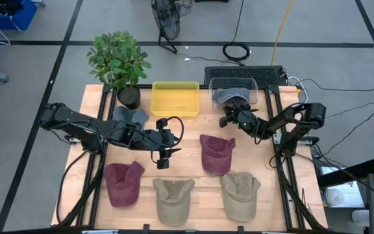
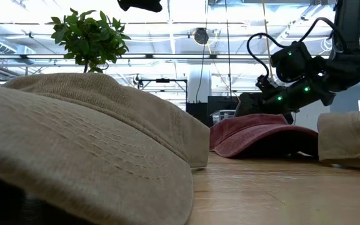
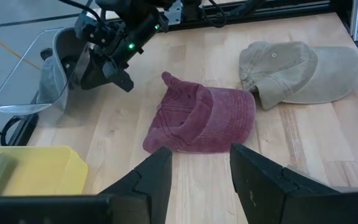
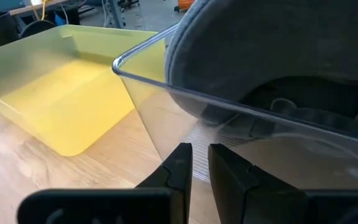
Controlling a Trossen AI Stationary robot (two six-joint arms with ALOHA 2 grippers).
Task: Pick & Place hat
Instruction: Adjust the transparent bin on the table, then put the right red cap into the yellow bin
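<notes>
Several hats lie crown up on the wooden table: a maroon hat (image 1: pixel 217 153) (image 3: pixel 204 115) (image 2: pixel 258 134) at centre, another maroon hat (image 1: pixel 123 182) near left, two khaki hats (image 1: pixel 174 199) (image 1: pixel 240 195) along the near edge, and a grey hat (image 1: pixel 130 117) far left. A second grey hat (image 1: pixel 232 95) (image 4: pixel 272 43) sits inside the clear bin (image 1: pixel 234 83) (image 4: pixel 185 93). My left gripper (image 1: pixel 163 155) (image 3: pixel 201 177) hovers open, left of the central maroon hat. My right gripper (image 1: pixel 228 119) (image 4: pixel 200 167) is nearly shut, just before the clear bin's near wall.
A yellow bin (image 1: pixel 174 98) (image 4: pixel 61 106) stands at the far edge beside the clear bin. A potted plant (image 1: pixel 121 62) is at the far left corner. A keyboard (image 1: pixel 245 73) lies behind the clear bin. Bare wood shows between the hats and bins.
</notes>
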